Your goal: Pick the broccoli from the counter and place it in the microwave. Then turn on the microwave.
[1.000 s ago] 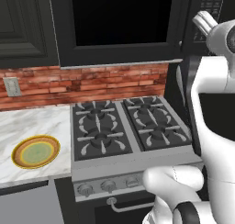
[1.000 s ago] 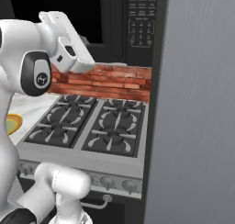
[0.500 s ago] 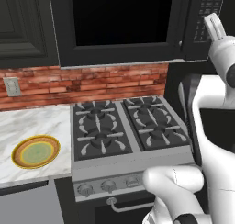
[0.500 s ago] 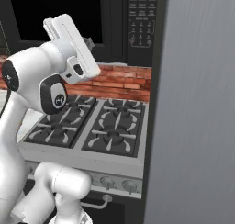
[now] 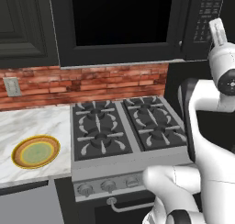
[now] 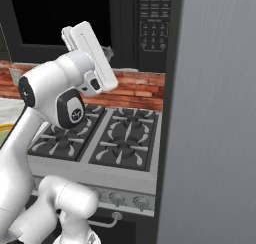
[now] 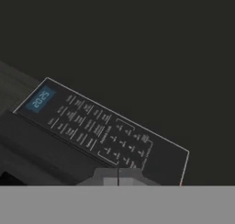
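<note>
- Microwave [image 5: 124, 25] mounted above the stovetop [image 5: 126, 126]; its button panel [image 6: 156, 25] sits at the right end of the door.
- Countertop [image 5: 32, 126] adjoins the stovetop's left side; a plate [image 5: 36, 151] rests on it.
- Brick wall [image 5: 87, 83] runs behind both.
- Wall outlet [image 5: 11, 86] above the countertop.

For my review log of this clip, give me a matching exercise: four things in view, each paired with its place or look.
Things:
1. plate
2. stovetop
3. button panel
4. wall outlet

Descriptions:
A. on the red brick wall
B. yellow-rimmed, on the marble counter
C. shows a blue-lit display
D. black, four burners

Pairs: 1-B, 2-D, 3-C, 4-A
</note>
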Controlling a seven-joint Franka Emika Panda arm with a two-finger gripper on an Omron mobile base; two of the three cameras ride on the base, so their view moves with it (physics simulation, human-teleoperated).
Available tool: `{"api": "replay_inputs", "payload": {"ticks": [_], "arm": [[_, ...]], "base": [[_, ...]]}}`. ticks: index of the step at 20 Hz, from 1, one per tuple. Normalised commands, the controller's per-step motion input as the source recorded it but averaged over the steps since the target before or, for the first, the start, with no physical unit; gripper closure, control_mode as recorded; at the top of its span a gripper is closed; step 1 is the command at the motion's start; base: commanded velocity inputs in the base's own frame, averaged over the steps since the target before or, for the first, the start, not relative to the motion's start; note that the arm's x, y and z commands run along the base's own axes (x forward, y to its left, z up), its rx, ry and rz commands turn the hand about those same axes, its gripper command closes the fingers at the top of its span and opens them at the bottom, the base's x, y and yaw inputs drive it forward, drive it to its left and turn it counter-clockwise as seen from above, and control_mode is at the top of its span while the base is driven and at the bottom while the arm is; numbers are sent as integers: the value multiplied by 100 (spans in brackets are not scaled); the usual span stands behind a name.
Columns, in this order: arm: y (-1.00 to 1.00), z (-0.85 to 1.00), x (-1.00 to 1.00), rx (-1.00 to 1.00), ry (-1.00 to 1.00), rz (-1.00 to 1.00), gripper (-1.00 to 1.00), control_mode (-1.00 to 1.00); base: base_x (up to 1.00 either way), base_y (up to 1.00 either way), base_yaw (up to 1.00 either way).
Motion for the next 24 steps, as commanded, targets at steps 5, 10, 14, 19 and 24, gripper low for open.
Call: {"api": "replay_inputs", "payload": {"ticks": [5, 10, 14, 19, 24], "arm": [[-13, 0, 2, 10, 0, -10, 100, -100], [-14, -1, 17, 13, 0, -7, 100, -100], [-21, -14, 29, 14, 0, -1, 100, -100], [-24, -25, 36, 13, -4, 0, 100, -100], [-24, -21, 25, 9, -9, 0, 100, -100]], "base": [[0, 0, 0], [0, 0, 0], [0, 0, 0], [0, 0, 0], [0, 0, 0]]}}
